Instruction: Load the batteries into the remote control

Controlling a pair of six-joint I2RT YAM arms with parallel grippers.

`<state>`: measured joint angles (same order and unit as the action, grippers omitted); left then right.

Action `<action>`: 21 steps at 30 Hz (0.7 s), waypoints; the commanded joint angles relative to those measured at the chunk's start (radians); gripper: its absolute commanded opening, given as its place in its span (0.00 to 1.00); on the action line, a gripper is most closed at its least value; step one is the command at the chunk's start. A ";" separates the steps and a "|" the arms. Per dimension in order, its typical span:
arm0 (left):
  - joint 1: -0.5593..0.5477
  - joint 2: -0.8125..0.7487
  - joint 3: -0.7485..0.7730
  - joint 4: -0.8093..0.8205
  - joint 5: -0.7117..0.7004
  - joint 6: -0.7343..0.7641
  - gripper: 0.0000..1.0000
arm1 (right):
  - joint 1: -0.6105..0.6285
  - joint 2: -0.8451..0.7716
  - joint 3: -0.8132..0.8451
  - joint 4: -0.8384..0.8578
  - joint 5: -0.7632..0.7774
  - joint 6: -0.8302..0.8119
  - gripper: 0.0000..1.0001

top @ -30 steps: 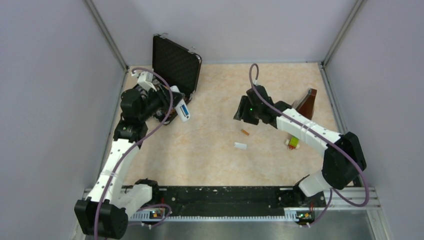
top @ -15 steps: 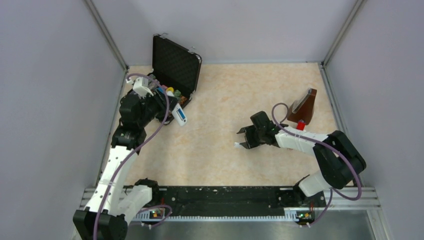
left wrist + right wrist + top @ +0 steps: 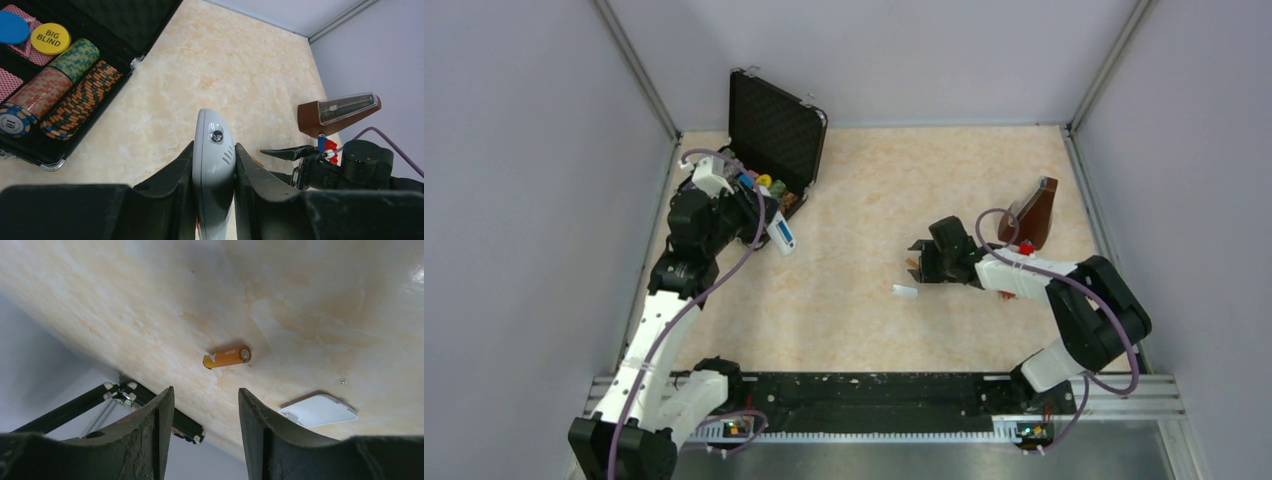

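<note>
My left gripper [image 3: 776, 232] is shut on the white-grey remote control [image 3: 782, 236] and holds it above the table beside the case. A blue patch shows on the remote's upper face. In the left wrist view the remote [image 3: 215, 131] stands between the fingers of the left gripper [image 3: 214, 152]. My right gripper [image 3: 915, 262] is open, low over the table's middle. In the right wrist view the orange-brown battery [image 3: 227, 356] lies on the table just ahead of the open right gripper [image 3: 205, 391], untouched. In the top view this battery shows between the fingers.
A small white flat cover [image 3: 905, 292] lies close to the right gripper and also shows in the right wrist view [image 3: 318, 410]. An open black case [image 3: 774, 125] with poker chips [image 3: 65, 75] stands at the back left. A brown metronome [image 3: 1034, 212] and a red toy block [image 3: 1025, 247] stand at the right.
My right arm has swung down and towards the near side, bringing its open gripper low at the orange battery. My left gripper has shifted slightly left with the remote.
</note>
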<state>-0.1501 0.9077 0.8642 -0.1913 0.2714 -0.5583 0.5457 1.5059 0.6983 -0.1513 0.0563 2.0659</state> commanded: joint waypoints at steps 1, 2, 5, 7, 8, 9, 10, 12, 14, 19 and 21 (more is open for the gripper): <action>-0.006 0.005 0.039 0.029 -0.029 0.023 0.00 | -0.012 0.034 0.086 -0.089 0.084 0.039 0.49; -0.006 0.005 0.039 0.029 -0.034 0.025 0.00 | -0.012 0.036 0.096 -0.105 0.105 0.050 0.48; -0.008 0.007 0.037 0.028 -0.049 0.026 0.00 | -0.012 0.043 0.113 -0.136 0.155 0.074 0.46; -0.012 0.010 0.035 0.029 -0.059 0.030 0.00 | -0.012 0.054 0.121 -0.137 0.166 0.087 0.43; -0.014 0.010 0.035 0.027 -0.064 0.032 0.00 | -0.012 0.063 0.128 -0.141 0.161 0.088 0.42; -0.016 0.010 0.036 0.026 -0.069 0.036 0.00 | -0.012 0.073 0.135 -0.145 0.151 0.090 0.42; -0.018 0.011 0.038 0.024 -0.075 0.040 0.00 | -0.012 0.081 0.143 -0.148 0.139 0.089 0.42; -0.023 0.011 0.040 0.022 -0.085 0.046 0.00 | -0.012 0.092 0.155 -0.154 0.120 0.083 0.42; -0.028 0.010 0.042 0.020 -0.103 0.045 0.00 | -0.011 0.092 0.160 -0.160 0.115 0.079 0.43; -0.036 0.007 0.040 0.012 -0.132 0.046 0.00 | -0.010 0.087 0.176 -0.185 0.117 0.063 0.51; -0.040 0.006 0.039 0.010 -0.141 0.050 0.00 | -0.008 0.093 0.186 -0.204 0.117 0.057 0.52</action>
<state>-0.1802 0.9211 0.8642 -0.2081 0.1658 -0.5240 0.5449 1.5944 0.8345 -0.3077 0.1646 2.0880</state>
